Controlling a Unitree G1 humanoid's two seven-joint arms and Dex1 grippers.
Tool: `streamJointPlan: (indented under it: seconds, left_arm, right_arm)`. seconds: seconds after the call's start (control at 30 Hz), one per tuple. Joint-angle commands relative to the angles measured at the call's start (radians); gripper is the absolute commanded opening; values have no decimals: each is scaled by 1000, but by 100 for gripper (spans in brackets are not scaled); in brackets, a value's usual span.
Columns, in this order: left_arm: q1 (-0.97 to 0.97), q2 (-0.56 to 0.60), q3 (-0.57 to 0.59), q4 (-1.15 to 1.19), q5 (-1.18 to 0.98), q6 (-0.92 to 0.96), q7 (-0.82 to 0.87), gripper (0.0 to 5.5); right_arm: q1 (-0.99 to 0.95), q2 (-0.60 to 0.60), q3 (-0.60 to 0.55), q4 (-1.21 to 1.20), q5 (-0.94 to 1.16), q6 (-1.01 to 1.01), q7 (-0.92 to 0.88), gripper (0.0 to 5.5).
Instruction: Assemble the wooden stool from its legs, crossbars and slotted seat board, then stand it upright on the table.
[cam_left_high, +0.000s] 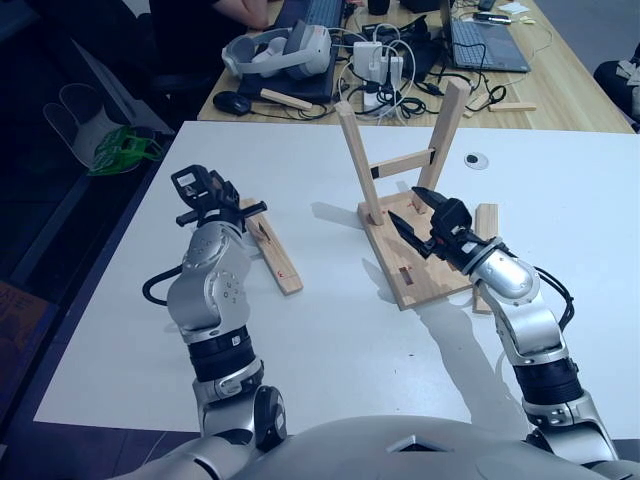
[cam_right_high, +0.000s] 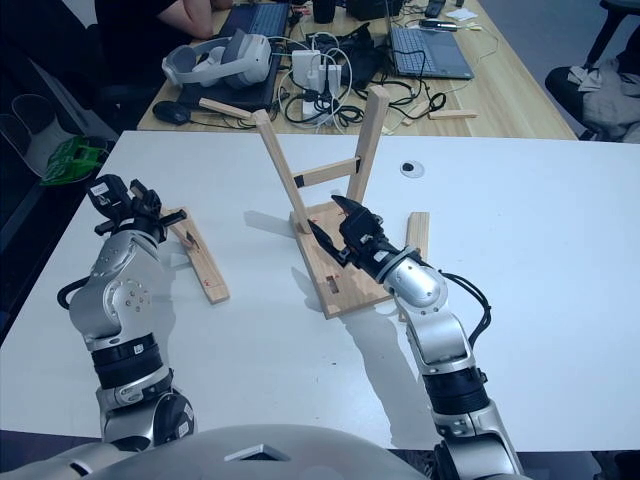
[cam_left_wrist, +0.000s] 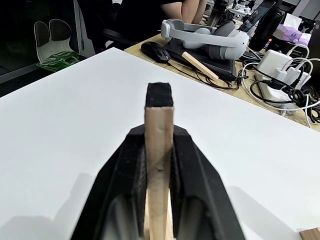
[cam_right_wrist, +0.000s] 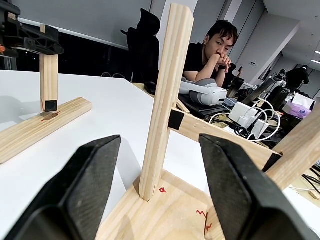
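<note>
The left gripper (cam_left_high: 205, 190) is clamping a short crossbar (cam_left_wrist: 159, 145) upright on the loose leg (cam_left_high: 272, 250) at near left. The right gripper (cam_right_high: 328, 215) is hanging with its fingers apart over the seat board (cam_left_high: 425, 275) at centre. These light, stiff, smooth sticks are likely asking for a firm mid-length hold, as the slotted joints are looking fragile.

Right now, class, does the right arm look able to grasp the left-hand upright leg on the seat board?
Probably yes. The right arm has its jaws open, facing that leg across bare seat board, with nothing between them.
</note>
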Motion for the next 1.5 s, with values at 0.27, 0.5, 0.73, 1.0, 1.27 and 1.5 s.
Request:
streamJointPlan:
  seconds: [0.27, 0.5, 0.73, 1.0, 1.27, 1.5]
  left_arm:
    - [66, -38, -22, 88, 27, -96, 4, 40]
    - [63, -13, -39, 88, 57, -143, 13, 40]
    - [43, -86, 6, 66, -10, -223, 30, 40]
    - [51, -71, -5, 73, 23, -236, 57, 40]
    - [49, -66, -2, 122, 40, -279, 64, 40]
    - [46, -49, -12, 167, 72, -282, 79, 40]
  right_arm:
    - [9, 14, 15, 12, 1, -2, -5, 290]
    - [17, 12, 14, 22, 1, -10, -8, 290]
    - [17, 11, 17, 31, -3, -16, -6, 290]
    - [19, 11, 17, 32, -1, -14, -6, 290]
    - [7, 5, 14, 36, 4, -13, 4, 290]
    - [6, 4, 13, 39, 2, -16, 7, 290]
